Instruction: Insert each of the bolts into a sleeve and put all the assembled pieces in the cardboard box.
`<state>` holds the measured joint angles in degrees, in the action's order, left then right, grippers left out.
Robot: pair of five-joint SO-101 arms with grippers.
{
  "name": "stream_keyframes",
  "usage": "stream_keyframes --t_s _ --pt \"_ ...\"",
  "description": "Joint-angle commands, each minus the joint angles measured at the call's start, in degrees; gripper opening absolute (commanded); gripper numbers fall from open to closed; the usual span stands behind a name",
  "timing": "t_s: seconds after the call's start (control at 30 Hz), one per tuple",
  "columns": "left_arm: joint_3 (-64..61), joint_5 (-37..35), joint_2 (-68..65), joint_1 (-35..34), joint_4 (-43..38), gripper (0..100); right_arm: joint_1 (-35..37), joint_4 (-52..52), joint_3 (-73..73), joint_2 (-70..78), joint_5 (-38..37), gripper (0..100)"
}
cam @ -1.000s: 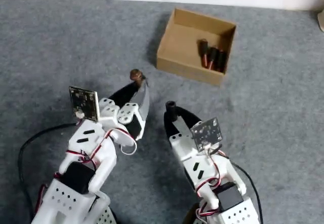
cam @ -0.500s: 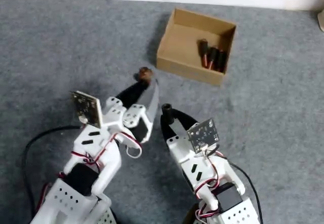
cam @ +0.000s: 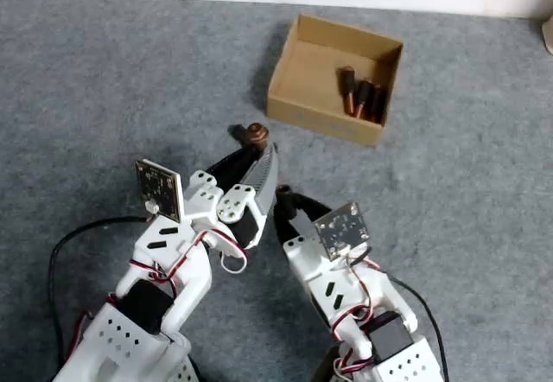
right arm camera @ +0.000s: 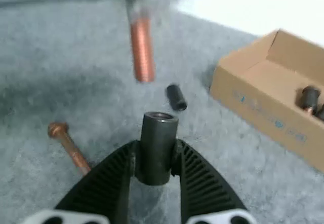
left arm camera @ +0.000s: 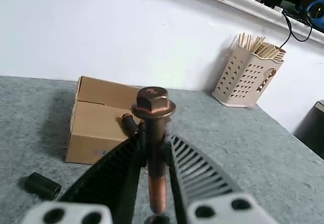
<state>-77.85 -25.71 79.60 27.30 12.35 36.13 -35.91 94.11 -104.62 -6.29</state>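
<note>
Step in hand, as I judge it: mating a bolt with a sleeve in the air.

- Left gripper [left arm camera: 155, 150] is clamped on an upright bolt [left arm camera: 153, 113], head up, with the bare shank hanging below the fingers.
- Right gripper [right arm camera: 156, 159] is clamped on a dark sleeve [right arm camera: 157, 144], bore facing up.
- From above, the sleeve sits at about 5 o'clock of the bolt head, close by. The two are apart.
- The cardboard box [cam: 321, 121] lies at 1 o'clock of the grippers. Assembled pieces [cam: 361, 95] rest against its 3 o'clock wall.
- A loose sleeve [right arm camera: 176, 97] and a loose bolt [right arm camera: 67, 144] lie on the carpet.

To do it well:
- The shank tip should come directly over the bore before any descent, with both axes parallel. From the right wrist the tip looks off to one side of the mouth, so sideways alignment comes first.
- The sleeve is best held motionless, with only one arm moving.
- The bolt should go down slowly. If the thread catches the rim, backing off beats pushing.

Surface and room:
- The surface is grey, short-pile carpet [cam: 104, 79], which looks grippy, so loose parts should not roll far.
- A white wall stands behind.
- A perforated beige holder of wooden sticks [left arm camera: 247, 73] stands near the wall.
</note>
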Motion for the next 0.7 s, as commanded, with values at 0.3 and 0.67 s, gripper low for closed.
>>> stream_keyframes --t_s 0.3,0.67 --pt "-0.7 -0.5 0.4 1.1 -1.5 1 1.2 -0.4 -7.8 -0.7 -0.6 0.4" --pt "-1.0 -5.2 0.5 1.0 -1.5 1 1.2 -1.5 -8.7 -0.7 -0.6 0.4"
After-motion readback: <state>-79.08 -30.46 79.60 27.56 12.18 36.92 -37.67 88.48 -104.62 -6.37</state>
